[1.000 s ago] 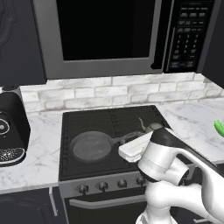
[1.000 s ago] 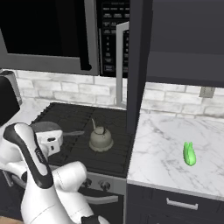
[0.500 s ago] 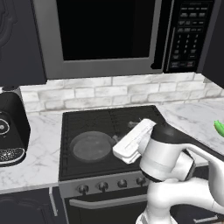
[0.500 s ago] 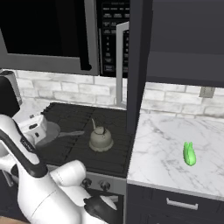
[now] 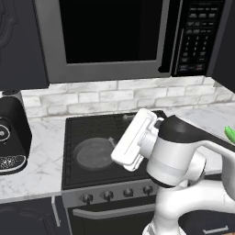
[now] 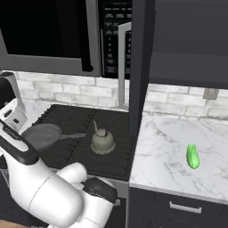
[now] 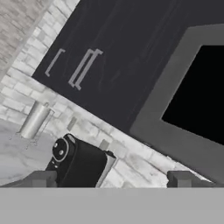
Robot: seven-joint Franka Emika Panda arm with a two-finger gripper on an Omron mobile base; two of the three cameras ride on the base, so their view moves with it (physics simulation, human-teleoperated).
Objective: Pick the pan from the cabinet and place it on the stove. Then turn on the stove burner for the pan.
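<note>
**Pan on the stove, burner knob next**

The pan (image 5: 93,154) sits on the front left grate of the stove (image 5: 82,131), its handle pointing toward the kettle (image 6: 103,141) beside it. What is left, by the look of it, is the burner. The arm should swing down to the row of knobs (image 5: 117,193) on the silver front panel, pick the one matching the pan's burner, close squarely around it and twist without slipping. In the hand view the gripper (image 7: 113,179) is spread wide, holds nothing and touches nothing; it points up and away toward the brick wall, the coffee machine (image 7: 81,162) and the microwave (image 7: 183,105).
</note>
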